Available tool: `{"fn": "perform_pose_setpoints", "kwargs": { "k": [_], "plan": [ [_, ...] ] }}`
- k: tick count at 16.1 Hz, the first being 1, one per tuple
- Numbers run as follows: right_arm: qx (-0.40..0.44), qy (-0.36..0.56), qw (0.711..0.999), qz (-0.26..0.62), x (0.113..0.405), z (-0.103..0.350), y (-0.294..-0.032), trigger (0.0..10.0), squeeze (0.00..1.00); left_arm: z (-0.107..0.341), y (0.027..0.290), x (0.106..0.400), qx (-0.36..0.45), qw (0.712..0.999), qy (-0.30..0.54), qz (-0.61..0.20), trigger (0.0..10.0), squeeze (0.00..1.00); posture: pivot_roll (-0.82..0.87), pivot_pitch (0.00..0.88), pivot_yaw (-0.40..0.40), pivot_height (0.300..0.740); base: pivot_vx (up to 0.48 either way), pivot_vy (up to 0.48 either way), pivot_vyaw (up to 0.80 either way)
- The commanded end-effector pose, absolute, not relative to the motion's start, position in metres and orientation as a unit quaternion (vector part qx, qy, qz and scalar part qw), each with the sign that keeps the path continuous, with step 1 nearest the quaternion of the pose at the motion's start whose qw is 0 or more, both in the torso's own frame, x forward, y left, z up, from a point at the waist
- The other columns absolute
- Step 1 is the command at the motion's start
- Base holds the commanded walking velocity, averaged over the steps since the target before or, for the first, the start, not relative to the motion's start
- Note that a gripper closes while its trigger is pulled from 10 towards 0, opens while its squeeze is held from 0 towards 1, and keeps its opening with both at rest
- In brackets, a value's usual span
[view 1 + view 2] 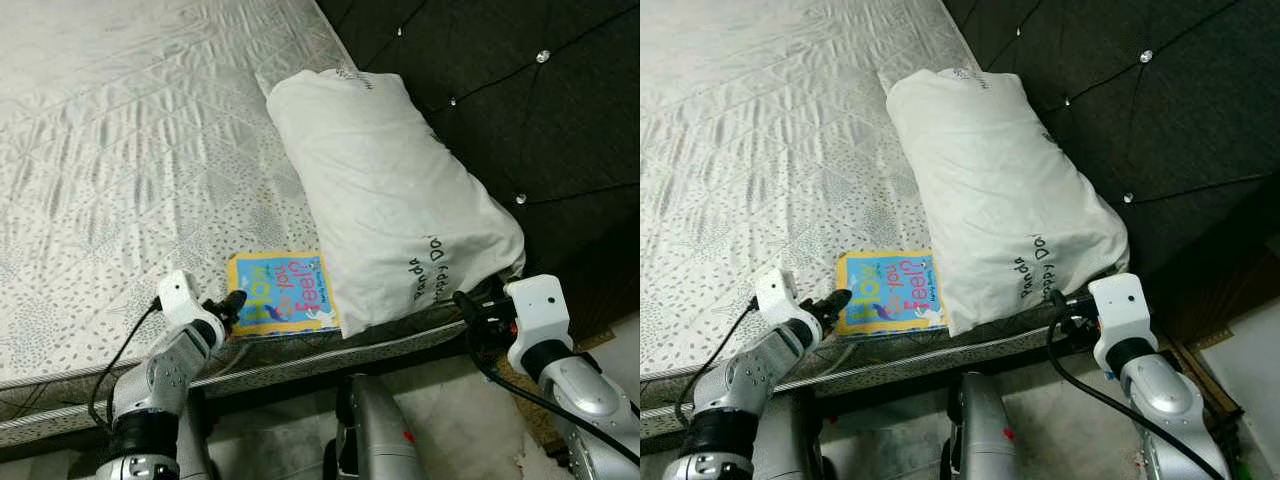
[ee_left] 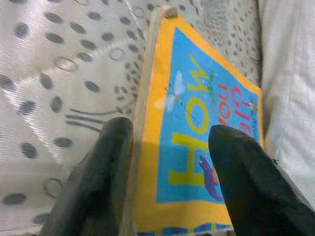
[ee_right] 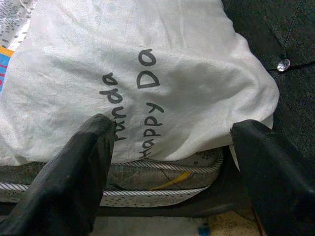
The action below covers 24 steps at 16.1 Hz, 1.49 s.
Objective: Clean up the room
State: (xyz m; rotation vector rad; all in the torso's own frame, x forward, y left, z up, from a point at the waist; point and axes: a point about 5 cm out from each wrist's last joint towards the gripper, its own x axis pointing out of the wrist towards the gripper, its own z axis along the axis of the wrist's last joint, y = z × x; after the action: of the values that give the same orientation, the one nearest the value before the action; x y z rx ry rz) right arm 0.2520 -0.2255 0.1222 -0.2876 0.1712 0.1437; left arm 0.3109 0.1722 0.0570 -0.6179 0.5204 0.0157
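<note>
Left gripper (image 2: 170,162) has its fingers (image 2: 106,167) spread apart, one on each side of the near-left edge of the picture book (image 1: 282,292). The wrist cam shows one finger down on the mattress (image 1: 130,150) just beside the book's spine and the other over the yellow-and-blue cover, just right of the "How" lettering. Can't tell from it whether they actually touch the book. From the head cam you just see the black tips (image 1: 232,303) at the book's left edge, near the mattress's front edge.

Right gripper (image 3: 172,147) is wide open too, fingers (image 3: 78,167) framing the near end of the white pillow (image 1: 385,190), not touching it as far as I can see. The wrist view gives you the pillow's print ("Panda", "Happy Do...") plus the mattress piping under it; the head cam has that text much smaller.

Book lies flat on the mattress, tucked right against the pillow's left side. Pillow runs along the dark tufted headboard (image 1: 520,90) on the right.
</note>
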Motion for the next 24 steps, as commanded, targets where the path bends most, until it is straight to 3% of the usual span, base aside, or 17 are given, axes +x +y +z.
{"fn": "perform_pose_setpoints", "kwargs": {
  "k": [1,7,10,15,24],
  "plan": [
    [-0.147,0.088,0.983,0.059,0.252,0.121,-0.230,10.0,0.00,0.053,0.172,0.310,-0.294,0.919,0.261,0.015,10.0,1.00,-0.16,0.149,-0.123,0.580,0.000,0.000,0.00],
    [-0.125,0.074,0.987,0.066,0.261,0.121,-0.219,10.0,0.00,0.066,0.167,0.295,-0.270,0.932,0.241,0.015,10.0,1.00,-0.13,0.121,-0.107,0.580,0.000,0.000,0.00],
    [-0.112,0.068,0.989,0.070,0.264,0.121,-0.212,10.0,0.00,0.076,0.158,0.271,-0.241,0.942,0.235,-0.004,10.0,1.00,-0.11,0.112,-0.096,0.580,0.000,0.000,0.00],
    [-0.097,0.060,0.991,0.073,0.268,0.120,-0.202,10.0,0.00,0.071,0.119,0.271,-0.248,0.915,0.289,-0.129,10.0,1.00,-0.11,0.103,-0.077,0.580,0.000,0.000,0.00],
    [-0.092,0.048,0.993,0.064,0.270,0.122,-0.198,10.0,0.00,0.033,0.091,0.280,-0.230,0.879,0.370,-0.194,10.0,1.00,-0.13,0.087,-0.052,0.580,0.000,0.000,0.00]
  ]
}}
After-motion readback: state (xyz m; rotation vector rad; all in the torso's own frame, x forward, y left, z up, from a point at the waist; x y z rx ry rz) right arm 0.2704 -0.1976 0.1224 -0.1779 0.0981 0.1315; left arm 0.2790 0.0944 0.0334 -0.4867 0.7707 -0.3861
